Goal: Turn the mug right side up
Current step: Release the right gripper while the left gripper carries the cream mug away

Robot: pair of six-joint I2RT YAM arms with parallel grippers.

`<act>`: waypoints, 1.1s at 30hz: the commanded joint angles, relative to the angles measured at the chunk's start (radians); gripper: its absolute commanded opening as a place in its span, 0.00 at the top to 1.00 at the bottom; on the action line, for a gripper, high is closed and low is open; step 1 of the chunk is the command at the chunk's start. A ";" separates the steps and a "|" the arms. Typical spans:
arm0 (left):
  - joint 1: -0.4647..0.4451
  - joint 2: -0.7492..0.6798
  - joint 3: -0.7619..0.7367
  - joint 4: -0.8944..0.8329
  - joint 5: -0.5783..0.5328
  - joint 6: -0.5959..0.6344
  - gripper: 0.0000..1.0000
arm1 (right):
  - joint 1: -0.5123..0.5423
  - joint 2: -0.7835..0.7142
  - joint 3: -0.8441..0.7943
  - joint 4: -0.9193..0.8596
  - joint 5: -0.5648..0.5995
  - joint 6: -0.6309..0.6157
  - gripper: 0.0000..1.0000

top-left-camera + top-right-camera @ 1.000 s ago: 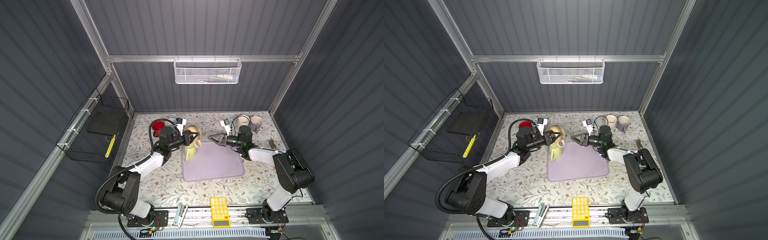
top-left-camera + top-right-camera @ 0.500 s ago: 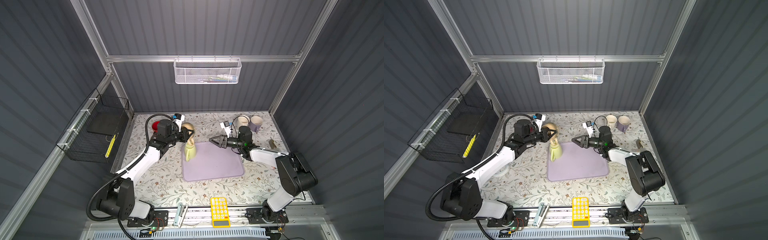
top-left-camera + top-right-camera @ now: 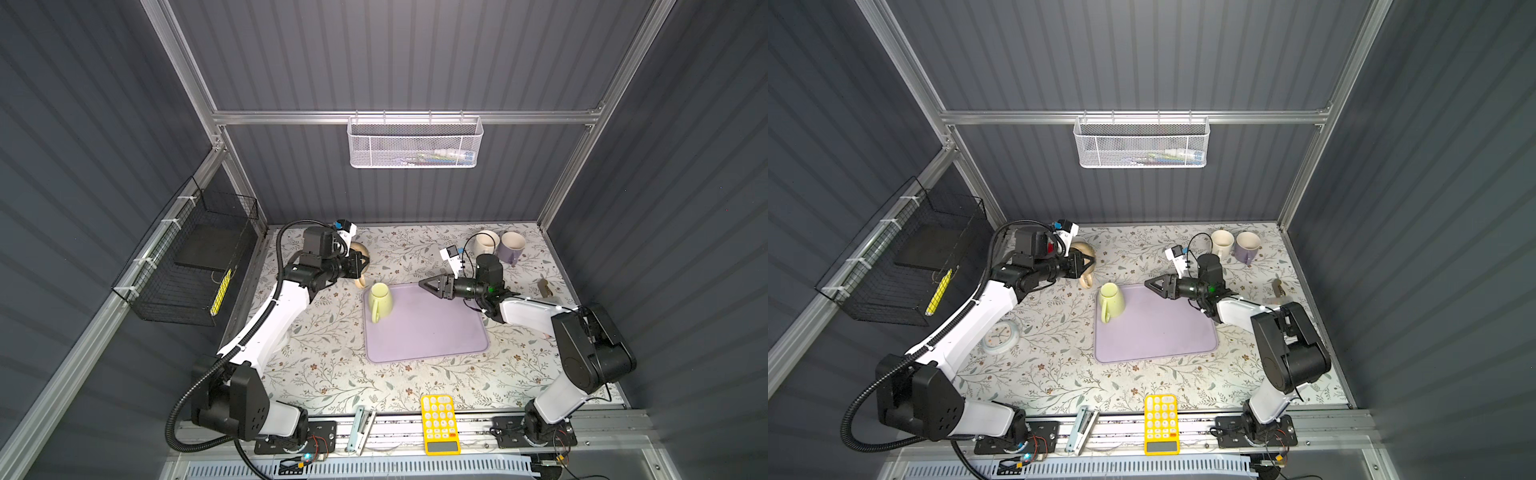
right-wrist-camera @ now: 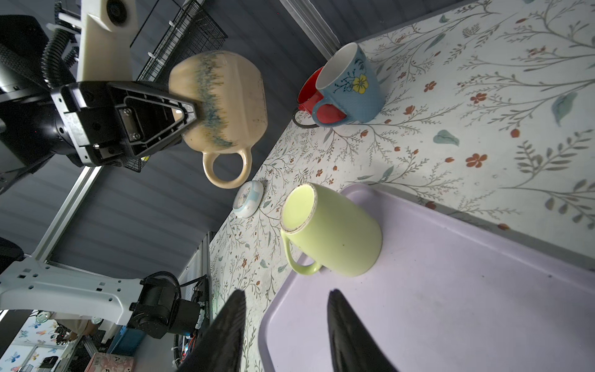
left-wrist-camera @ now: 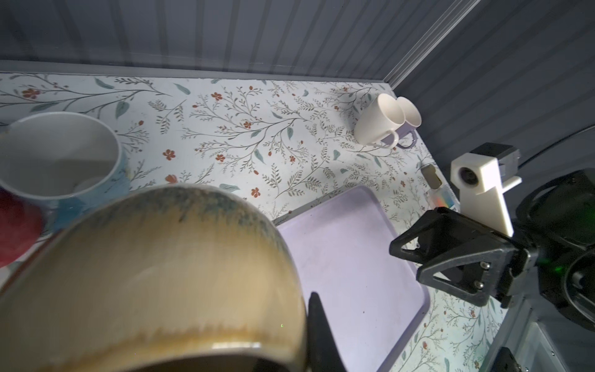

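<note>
Right wrist view: right gripper [image 4: 286, 293], jaws spread and empty, faces green mug [image 4: 338, 235], base-up on tray [image 4: 450, 306] corner. Beyond, left gripper [image 4: 191, 111] pinches beige mug [image 4: 231, 93] by its rim, sideways aloft. Righting looks unfinished.

**Clutter around the floral worktop**

Purple tray [image 3: 432, 332] lies flat mid-worktop [image 3: 324, 345]. White mug [image 3: 485, 243] and lavender mug [image 3: 511, 246] stand upright, touching, in the far right corner. Blue flowered mug [image 4: 351, 87] sits against a red mug [image 4: 322, 106] at the far left. Small round clock [image 3: 1000, 334] lies face up near the left edge. Yellow calculator [image 3: 439, 424] and stapler [image 3: 360, 428] rest on the front rail. White mesh basket [image 3: 415, 143] hangs on the back wall, black wire basket [image 3: 187, 266] on the left wall.
</note>
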 commanded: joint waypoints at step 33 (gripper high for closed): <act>0.279 0.269 0.398 -0.445 -0.318 0.366 1.00 | -0.016 -0.003 -0.059 0.052 -0.015 0.002 0.57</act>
